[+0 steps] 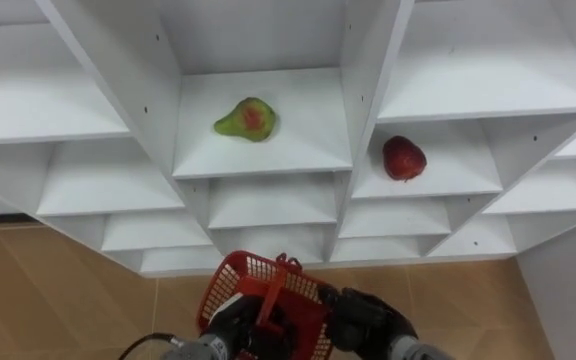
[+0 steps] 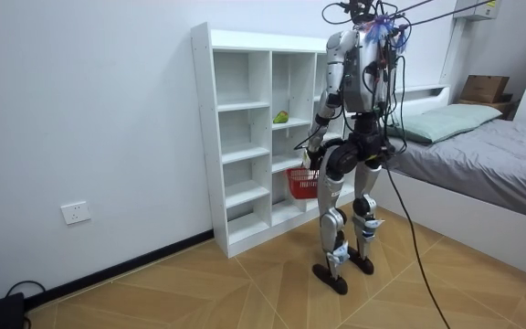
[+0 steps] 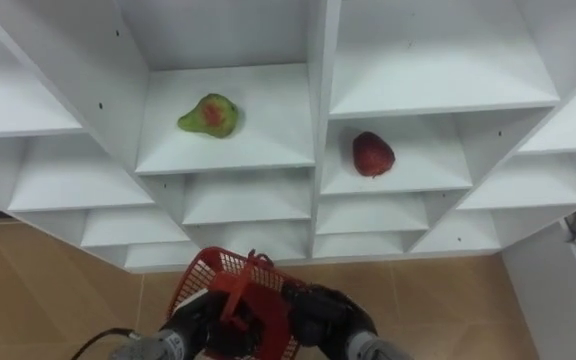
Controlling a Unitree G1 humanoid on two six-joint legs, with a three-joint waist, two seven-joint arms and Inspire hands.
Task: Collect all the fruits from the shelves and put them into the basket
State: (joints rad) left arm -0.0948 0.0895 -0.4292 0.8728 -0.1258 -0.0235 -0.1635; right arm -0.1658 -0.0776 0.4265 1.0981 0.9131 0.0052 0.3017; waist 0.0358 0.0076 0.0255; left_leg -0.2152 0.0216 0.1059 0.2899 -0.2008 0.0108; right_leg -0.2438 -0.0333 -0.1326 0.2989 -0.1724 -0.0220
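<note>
Holds the red basket [image 1: 268, 285] clenched in the left robot hand [image 1: 230, 322], just before the closet [image 1: 361, 70]; cannot tell the grasp of the right robot hand [image 1: 366, 318]. Lying on the closet shelves: green-red fruit [image 1: 246, 119] in the middle column, red fruit [image 1: 404, 158] one column right.

White closet [image 1: 358, 60] of open compartments, standing on wood floor [image 1: 48, 290]. Green-red pear [image 1: 246, 119] on middle shelf. Red fruit [image 1: 404, 158] in compartment just right.

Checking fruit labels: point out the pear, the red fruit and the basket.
pear [image 1: 246, 119], left eye view, middle of its body.
red fruit [image 1: 404, 158], left eye view, centre of its front.
basket [image 1: 236, 283], left eye view, mesh wall at its left.
</note>
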